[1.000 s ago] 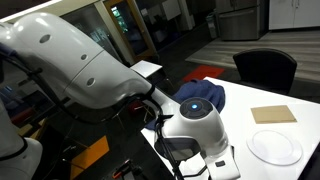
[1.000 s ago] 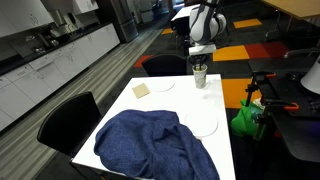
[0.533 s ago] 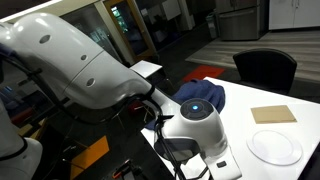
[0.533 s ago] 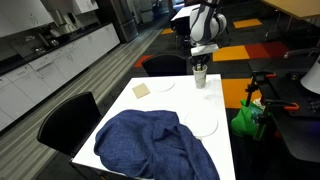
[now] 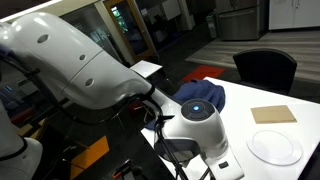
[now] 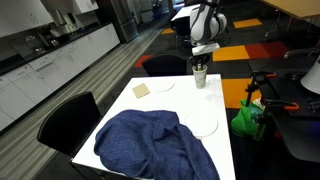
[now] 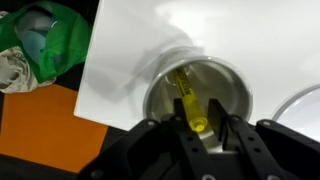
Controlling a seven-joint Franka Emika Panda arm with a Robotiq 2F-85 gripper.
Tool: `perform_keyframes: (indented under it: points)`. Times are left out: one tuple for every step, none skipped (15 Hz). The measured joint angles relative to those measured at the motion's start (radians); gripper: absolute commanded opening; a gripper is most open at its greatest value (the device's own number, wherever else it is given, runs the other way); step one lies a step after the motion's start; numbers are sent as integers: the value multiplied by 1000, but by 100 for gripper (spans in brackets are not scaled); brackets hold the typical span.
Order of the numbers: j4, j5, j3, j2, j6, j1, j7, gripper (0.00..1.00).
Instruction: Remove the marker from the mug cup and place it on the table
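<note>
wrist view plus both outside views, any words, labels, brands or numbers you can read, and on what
No text can be read in any view.
marker: yellow barrel, dark print too blurred to read in the wrist view.
mug cup: plain, no lettering shows.
green bag: no legible lettering.
pale patch low on the arm in an exterior view: may be a label, too blurred to read.

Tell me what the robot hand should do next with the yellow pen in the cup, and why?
Probably squeeze shut on the marker. In the wrist view the gripper has a finger on each side of its upper end, inside the mug cup, but whether they pinch it yet is unclear. Gripping firmly should come before lifting.
</note>
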State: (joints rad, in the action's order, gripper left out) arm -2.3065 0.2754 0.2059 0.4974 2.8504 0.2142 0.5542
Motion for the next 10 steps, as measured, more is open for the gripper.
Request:
perform_keyframes:
  points:
    - [0,0,0,0,-1,0,-3,33]
    - [0,0,0,1,-1,0,-5,33]
    - [1,0,0,2,-2,0,-9,33]
    - [2,0,0,4,-2,0,-17,34]
    - [4,0,0,6,-2,0,-21,35]
    - [6,0,0,8,-2,0,-23,35]
    - [8,0,0,11,-2,0,-23,38]
    - [10,0,0,14,-2,0,-24,41]
    - [11,0,0,17,-2,0,-24,44]
    - [13,0,0,20,-2,0,-24,48]
